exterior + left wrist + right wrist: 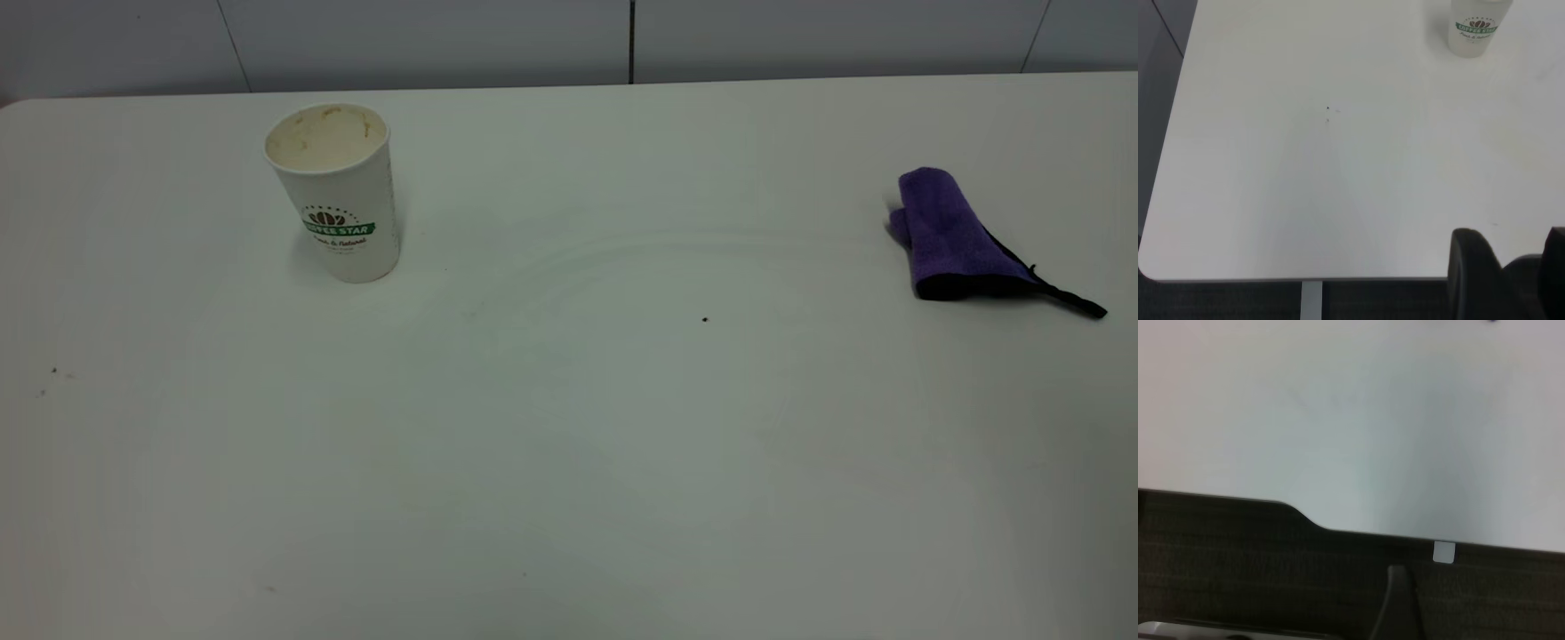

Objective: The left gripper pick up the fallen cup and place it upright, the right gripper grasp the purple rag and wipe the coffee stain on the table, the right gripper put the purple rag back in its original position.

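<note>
Left gripper (1521, 280) cut off at table (569, 444) edge, grip state unclear, right gripper partly seen, one upright cup (336, 194), one purple rag (956, 240), both apart.

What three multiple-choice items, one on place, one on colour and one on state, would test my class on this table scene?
1. Where is the purple rag relative to the cup in the exterior view?
A. Far to its right
B. Inside it
C. Right in front of it

2. What colour is the band on the cup?
A. Red
B. Green
C. Blue

3. How is the cup positioned?
A. On its side
B. Upside down
C. Upright, mouth up

Answers:
1 A, since the rag lies near the right edge of the table while the cup stands at the left.
2 B, since the printed band under the bean logo is green.
3 C, since its open rim faces up and the stained inside shows.
</note>
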